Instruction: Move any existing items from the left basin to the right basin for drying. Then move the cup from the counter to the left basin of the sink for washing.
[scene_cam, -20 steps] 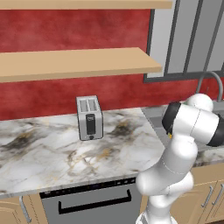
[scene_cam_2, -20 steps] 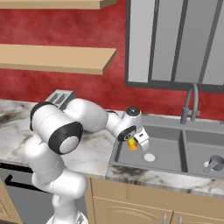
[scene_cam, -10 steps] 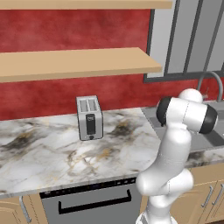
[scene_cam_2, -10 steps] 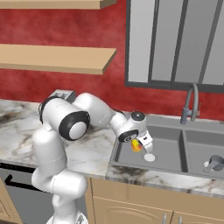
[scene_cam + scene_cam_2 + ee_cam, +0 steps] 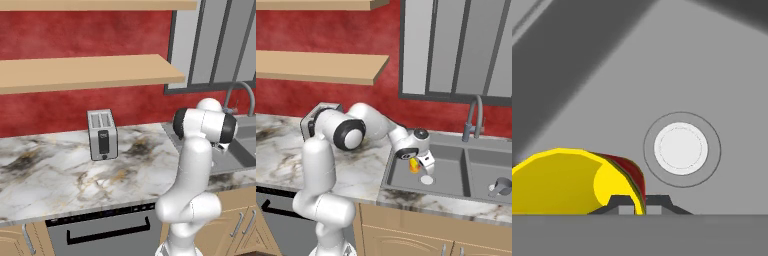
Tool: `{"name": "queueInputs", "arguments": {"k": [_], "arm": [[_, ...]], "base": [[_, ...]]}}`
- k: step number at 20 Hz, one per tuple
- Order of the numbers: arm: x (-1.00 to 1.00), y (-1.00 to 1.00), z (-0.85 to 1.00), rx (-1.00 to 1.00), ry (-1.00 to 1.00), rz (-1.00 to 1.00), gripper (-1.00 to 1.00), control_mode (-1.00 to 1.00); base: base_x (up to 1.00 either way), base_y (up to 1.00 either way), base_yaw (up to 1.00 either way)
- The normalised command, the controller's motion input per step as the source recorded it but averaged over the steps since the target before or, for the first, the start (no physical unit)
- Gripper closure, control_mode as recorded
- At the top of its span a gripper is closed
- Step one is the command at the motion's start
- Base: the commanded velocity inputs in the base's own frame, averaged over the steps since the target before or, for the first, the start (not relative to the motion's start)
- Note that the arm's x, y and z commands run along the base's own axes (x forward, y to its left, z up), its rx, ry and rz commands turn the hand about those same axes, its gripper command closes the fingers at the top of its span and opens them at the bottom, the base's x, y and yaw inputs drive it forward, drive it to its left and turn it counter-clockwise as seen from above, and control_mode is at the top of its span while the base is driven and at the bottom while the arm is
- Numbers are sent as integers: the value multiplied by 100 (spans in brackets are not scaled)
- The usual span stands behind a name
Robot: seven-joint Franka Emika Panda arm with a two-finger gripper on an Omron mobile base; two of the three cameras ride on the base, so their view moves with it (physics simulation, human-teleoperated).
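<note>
Placement is the step in hand, I judge: the end effector [image 5: 417, 163] grips the small yellow cup with a red-orange mark [image 5: 414, 164] above the left basin of the grey metal sink [image 5: 443, 172], near its middle, so it should lower until the cup meets the floor beside the round white drain [image 5: 680, 148] before opening. The hand view shows the cup's rim pinched between the fingertips; the right base view adds a grey mug [image 5: 500, 186] in the right basin [image 5: 481, 165], to the right of the arched tap [image 5: 474, 119].

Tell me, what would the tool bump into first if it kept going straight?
Probably the grey floor of the left basin, near the white drain. The tool, holding the yellow cup, points down into it; depth is unclear.
</note>
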Motion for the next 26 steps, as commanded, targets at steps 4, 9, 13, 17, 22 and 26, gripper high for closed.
{"name": "queueInputs", "arguments": {"k": [4, 9, 13, 17, 22, 26], "arm": [[28, -9, -19, 3, 7, 0, 100, -100], [26, -6, -18, 0, 8, 0, 100, -100], [16, -1, -7, 2, 7, 0, 100, -100], [7, 0, -8, 1, 6, 0, 100, -100], [9, 0, -13, 1, 10, 0, 100, -100], [8, 0, -4, 1, 10, 0, -100, -100]], "base": [[0, 0, 0], [0, 0, 0], [0, 0, 0], [0, 0, 0], [0, 0, 0], [0, 0, 0]]}}
